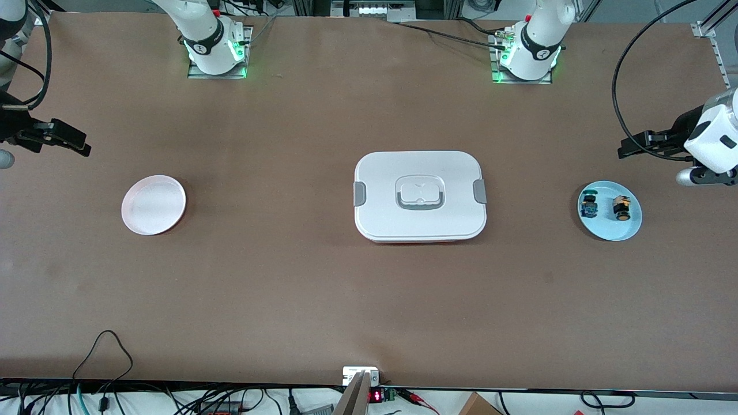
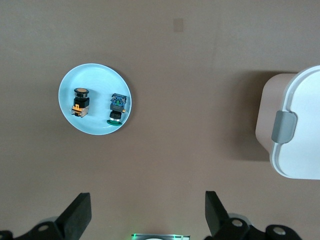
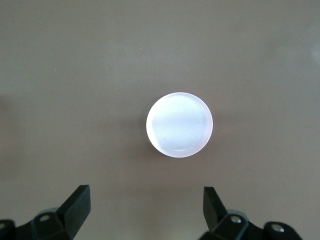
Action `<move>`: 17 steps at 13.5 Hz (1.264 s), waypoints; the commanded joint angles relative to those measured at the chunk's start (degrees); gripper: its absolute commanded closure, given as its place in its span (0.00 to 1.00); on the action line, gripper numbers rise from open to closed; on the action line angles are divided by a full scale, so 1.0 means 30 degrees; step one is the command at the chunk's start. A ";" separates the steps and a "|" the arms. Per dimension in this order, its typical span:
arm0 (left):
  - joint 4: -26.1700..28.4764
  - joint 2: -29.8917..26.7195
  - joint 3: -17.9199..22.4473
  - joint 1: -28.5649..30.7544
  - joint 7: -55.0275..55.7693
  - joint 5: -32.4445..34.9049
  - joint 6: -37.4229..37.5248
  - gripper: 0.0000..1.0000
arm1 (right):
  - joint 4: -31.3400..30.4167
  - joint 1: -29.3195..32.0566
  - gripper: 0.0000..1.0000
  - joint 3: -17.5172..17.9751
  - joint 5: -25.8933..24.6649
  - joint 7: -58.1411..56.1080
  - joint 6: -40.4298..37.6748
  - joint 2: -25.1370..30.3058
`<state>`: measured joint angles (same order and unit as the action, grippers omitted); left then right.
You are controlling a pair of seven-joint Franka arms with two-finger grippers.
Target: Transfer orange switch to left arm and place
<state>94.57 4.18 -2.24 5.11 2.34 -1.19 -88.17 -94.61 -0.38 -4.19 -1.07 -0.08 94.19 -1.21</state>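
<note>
The orange switch (image 1: 621,207) (image 2: 80,102) lies on a light blue plate (image 1: 609,229) (image 2: 94,78) at the left arm's end of the table, beside a blue-and-black switch (image 1: 589,205) (image 2: 116,107). The white box (image 1: 420,196) (image 2: 300,127), with grey side clips, sits in the middle of the table. My left gripper (image 1: 631,145) (image 2: 148,210) hangs open and empty in the air over the table beside the blue plate. Over the right arm's end of the table, my right gripper (image 1: 72,143) (image 3: 147,207) is open and empty, high above a pink plate (image 1: 154,204) (image 3: 179,124).
The pink plate holds nothing. Both arm bases (image 1: 216,49) (image 1: 530,55) stand along the table edge farthest from the front camera. Cables and small devices (image 1: 369,386) lie along the edge nearest that camera.
</note>
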 commanded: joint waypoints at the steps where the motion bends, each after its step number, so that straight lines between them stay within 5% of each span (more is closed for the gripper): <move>1: 0.0497 -0.0484 0.0074 -0.0151 0.0627 -0.0043 -0.1015 0.00 | -0.0195 0.0154 0.00 0.0048 0.0181 -0.0060 -0.0251 0.0697; 17: -0.0558 0.0219 -0.0131 -0.0092 -0.0749 0.1980 -0.2103 0.00 | 0.0745 0.0066 0.00 0.0165 0.0240 -0.0675 -0.1954 0.0462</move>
<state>94.09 4.23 -2.53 4.49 1.89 4.37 -94.23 -93.53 -0.39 -3.94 -0.29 -1.86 89.34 0.30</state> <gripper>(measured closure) 0.000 0.000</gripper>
